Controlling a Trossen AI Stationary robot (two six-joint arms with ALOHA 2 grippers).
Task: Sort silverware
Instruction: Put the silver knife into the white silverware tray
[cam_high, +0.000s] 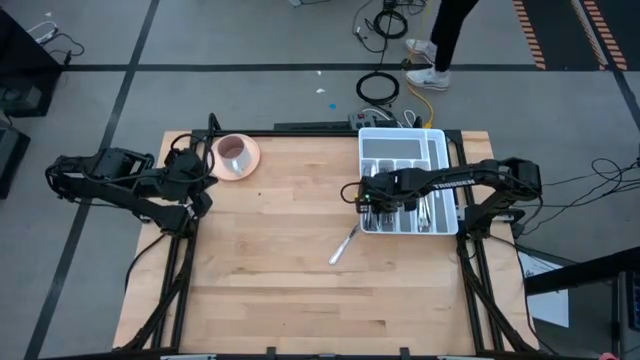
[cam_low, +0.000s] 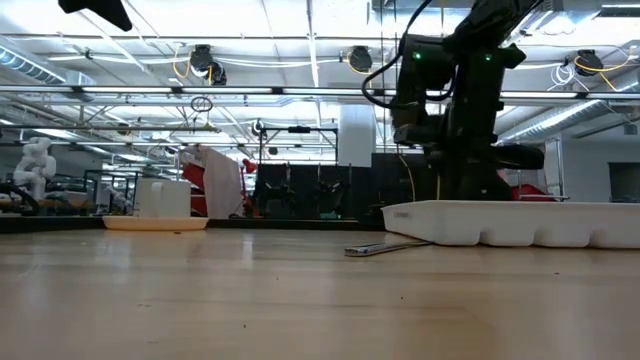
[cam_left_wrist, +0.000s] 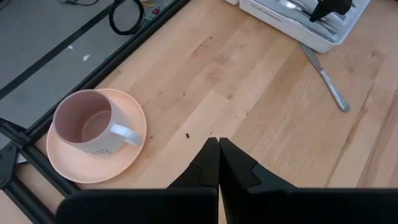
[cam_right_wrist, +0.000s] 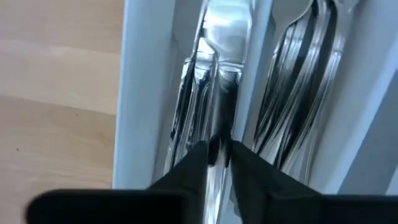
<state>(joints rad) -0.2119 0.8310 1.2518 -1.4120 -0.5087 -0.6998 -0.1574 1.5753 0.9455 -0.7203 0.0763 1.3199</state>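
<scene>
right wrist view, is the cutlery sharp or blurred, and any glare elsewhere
Right wrist view: the cutlery in the white tray is soft and smeared, too close to focus. Low view: bright ceiling lights, the right arm a dark silhouette. Left wrist view: crisp mug, even light.

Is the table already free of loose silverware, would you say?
No, one knife lies on the table beside the tray.

The right hand (cam_right_wrist: 217, 152) hangs low over the white tray (cam_right_wrist: 144, 81), its two dark fingers (cam_right_wrist: 193, 163) a narrow gap apart with a shiny metal piece (cam_right_wrist: 219, 118) showing between them. Silverware (cam_right_wrist: 214, 68) lies lengthwise in the outermost compartment, more silverware (cam_right_wrist: 298, 81) in the next. Bare wooden tabletop (cam_right_wrist: 56, 93) lies just beside the tray's outer wall.
</scene>
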